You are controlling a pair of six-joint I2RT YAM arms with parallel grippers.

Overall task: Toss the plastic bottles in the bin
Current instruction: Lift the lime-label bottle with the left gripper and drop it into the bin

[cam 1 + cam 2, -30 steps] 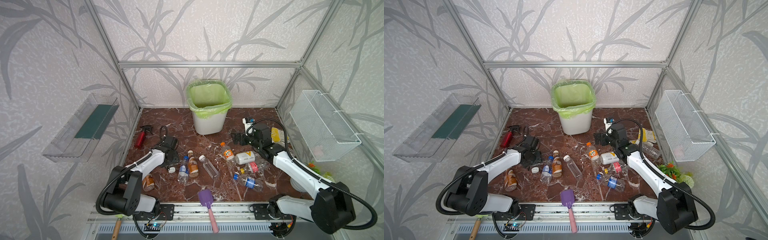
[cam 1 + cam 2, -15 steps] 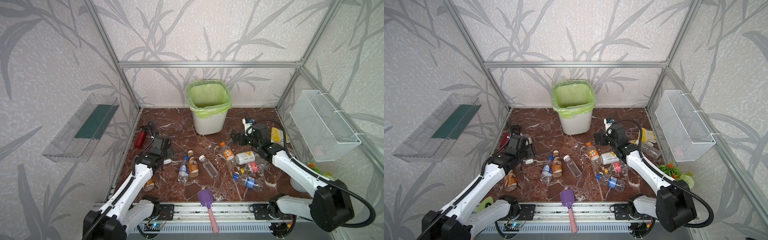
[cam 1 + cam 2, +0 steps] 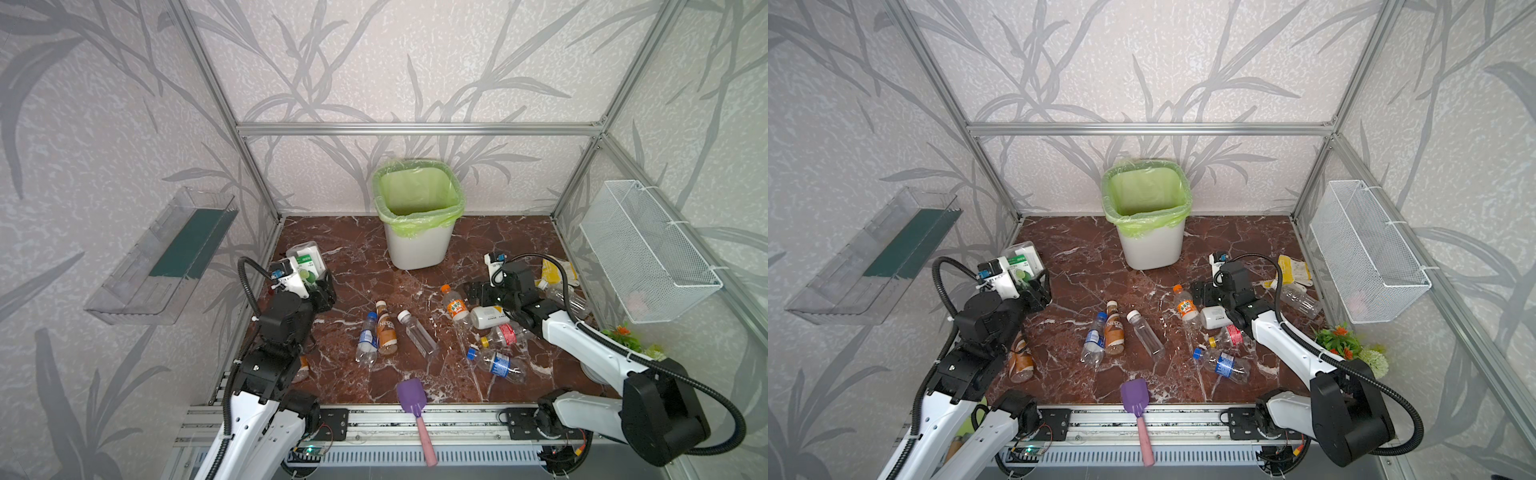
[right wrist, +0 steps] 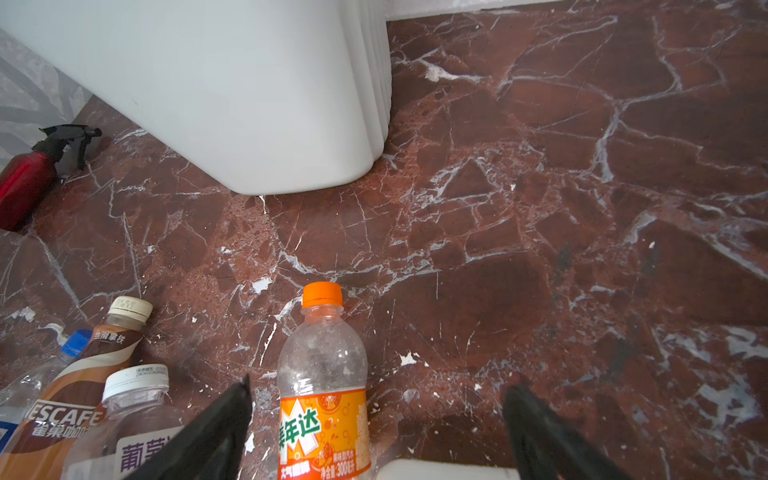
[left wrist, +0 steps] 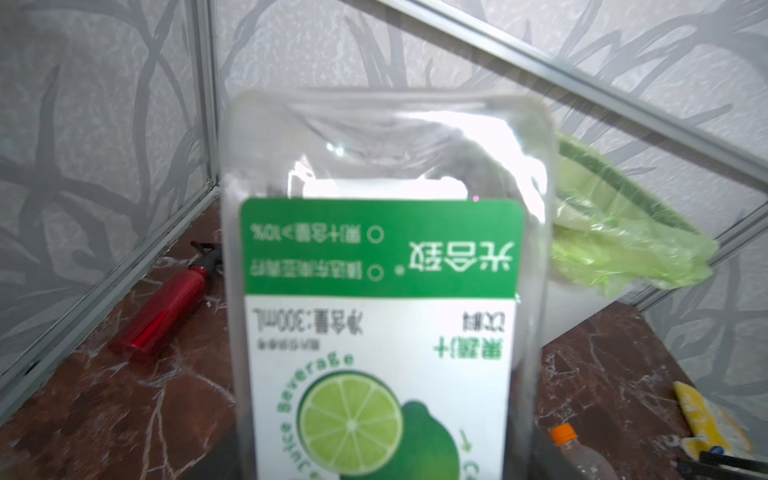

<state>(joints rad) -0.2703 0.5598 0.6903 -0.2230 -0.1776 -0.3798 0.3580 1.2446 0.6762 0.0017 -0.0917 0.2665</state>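
My left gripper (image 3: pixel 314 283) is shut on a clear square plastic bottle (image 3: pixel 306 261) with a green and white lime label, held up off the floor at the left. This bottle (image 5: pixel 382 291) fills the left wrist view. The white bin (image 3: pixel 417 245) with its green bag stands at the back middle. My right gripper (image 4: pixel 378 388) is open low over the floor, and an orange-capped bottle (image 4: pixel 322 374) lies between its fingers, nearer one of them. Several more plastic bottles lie about, such as a coffee bottle (image 3: pixel 384 328) and a blue-labelled one (image 3: pixel 496 363).
A red spray bottle (image 5: pixel 166 307) lies by the left wall. A purple spatula (image 3: pixel 411 401) hangs over the front edge. A yellow pouch (image 3: pixel 555 272) and a fake plant (image 3: pixel 627 340) are at the right. A wire basket (image 3: pixel 648 253) and a clear tray (image 3: pixel 166 253) hang on the side walls.
My left arm has risen and drawn back to the left, lifting the green-labelled bottle off the floor. The right gripper has come down a little.
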